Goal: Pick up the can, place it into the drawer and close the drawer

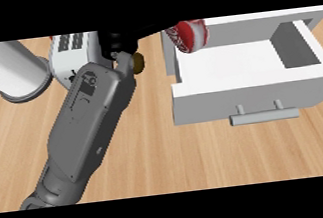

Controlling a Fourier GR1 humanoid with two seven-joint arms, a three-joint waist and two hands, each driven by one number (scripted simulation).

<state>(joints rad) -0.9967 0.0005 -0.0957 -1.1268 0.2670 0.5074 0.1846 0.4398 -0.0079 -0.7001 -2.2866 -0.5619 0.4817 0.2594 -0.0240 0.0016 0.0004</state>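
Wooden counter [199, 152], white drawer [256, 95] pulled open. Your left hand [123, 41] has its fingers curled round the can [190, 35], held over the drawer's back-left corner. Placing step: next you lower, release, then push the handle [264, 116].

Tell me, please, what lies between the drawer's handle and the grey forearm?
Only bare wooden counter lies between the handle and the forearm, as the head view shows.

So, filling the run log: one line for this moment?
left hand: holding red can | can: over open drawer back-left corner | right hand: unseen
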